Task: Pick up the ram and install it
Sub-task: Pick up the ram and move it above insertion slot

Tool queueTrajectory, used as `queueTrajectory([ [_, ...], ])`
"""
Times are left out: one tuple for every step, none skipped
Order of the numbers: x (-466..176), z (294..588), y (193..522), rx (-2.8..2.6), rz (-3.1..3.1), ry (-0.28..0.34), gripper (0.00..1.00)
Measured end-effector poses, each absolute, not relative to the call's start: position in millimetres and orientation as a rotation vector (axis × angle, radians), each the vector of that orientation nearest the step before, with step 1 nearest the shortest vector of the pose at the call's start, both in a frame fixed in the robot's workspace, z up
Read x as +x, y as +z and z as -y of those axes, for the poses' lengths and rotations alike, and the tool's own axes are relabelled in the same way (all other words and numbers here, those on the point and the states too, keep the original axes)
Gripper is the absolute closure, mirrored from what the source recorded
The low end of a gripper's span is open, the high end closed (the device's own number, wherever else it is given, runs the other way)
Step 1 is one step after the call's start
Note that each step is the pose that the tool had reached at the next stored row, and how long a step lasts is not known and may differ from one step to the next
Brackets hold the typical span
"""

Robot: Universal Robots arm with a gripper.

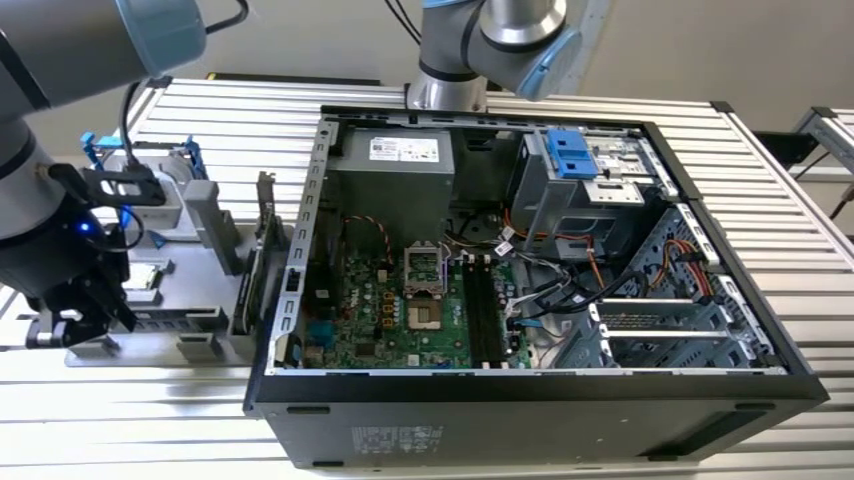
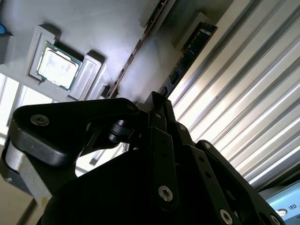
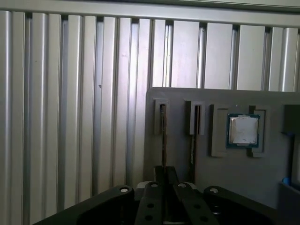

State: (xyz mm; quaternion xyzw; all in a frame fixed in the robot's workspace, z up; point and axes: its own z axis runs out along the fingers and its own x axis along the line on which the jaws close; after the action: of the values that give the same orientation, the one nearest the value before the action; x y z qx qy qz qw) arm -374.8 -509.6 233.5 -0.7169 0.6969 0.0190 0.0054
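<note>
Ram [image 2: 190, 55] is the part to watch: it is held upright in the gripper, lifted out of its narrow slot in the grey tray [image 2: 93, 23]. Set upright there, both flat faces were free. I judge that is the reason for the slot, since fingers can close on the board from either side. Just beside it a second card [image 2: 138, 44] stands upright in a slot. Past that card the processor chip [image 2: 56, 68] lies flat in its own pocket.

Your hand [image 3: 165, 172] hangs over the tray with its fingers closed on the ram. In the first wrist view the closed tips sit in line with the ram's slot. The wrist therefore looks turned to match the board's length, and the hand is gripping the board.

In the exterior view the computer case [image 1: 534, 385] lies on its side on the slatted worktop [image 1: 134, 420] with the cover off. That leaves the black memory slots [image 1: 483, 300] facing up and reachable from above, and they appear empty.
</note>
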Motion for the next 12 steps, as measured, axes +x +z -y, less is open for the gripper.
queueTrajectory([
  [-374.8, 509.6, 233.8, -2.244, -2.182, 0.060, 1.00],
  [-374.8, 509.6, 233.9, -2.244, -2.182, 0.060, 1.00],
  [-374.8, 509.6, 233.9, -2.244, -2.182, 0.060, 1.00],
  [-374.8, 509.6, 234.0, -2.244, -2.182, 0.060, 1.00],
  [-374.8, 509.6, 234.1, -2.244, -2.182, 0.060, 1.00],
  [-374.8, 509.6, 234.2, -2.244, -2.182, 0.060, 1.00],
  [-374.8, 509.6, 234.1, -2.244, -2.182, 0.060, 1.00],
  [-374.8, 509.6, 234.1, -2.244, -2.182, 0.060, 1.00],
  [-374.8, 509.6, 234.2, -2.244, -2.182, 0.060, 1.00],
  [-374.8, 509.6, 234.2, -2.244, -2.182, 0.060, 1.00],
  [-374.8, 509.6, 234.2, -2.244, -2.182, 0.060, 1.00],
  [-374.8, 509.6, 234.2, -2.244, -2.182, 0.060, 1.00],
])
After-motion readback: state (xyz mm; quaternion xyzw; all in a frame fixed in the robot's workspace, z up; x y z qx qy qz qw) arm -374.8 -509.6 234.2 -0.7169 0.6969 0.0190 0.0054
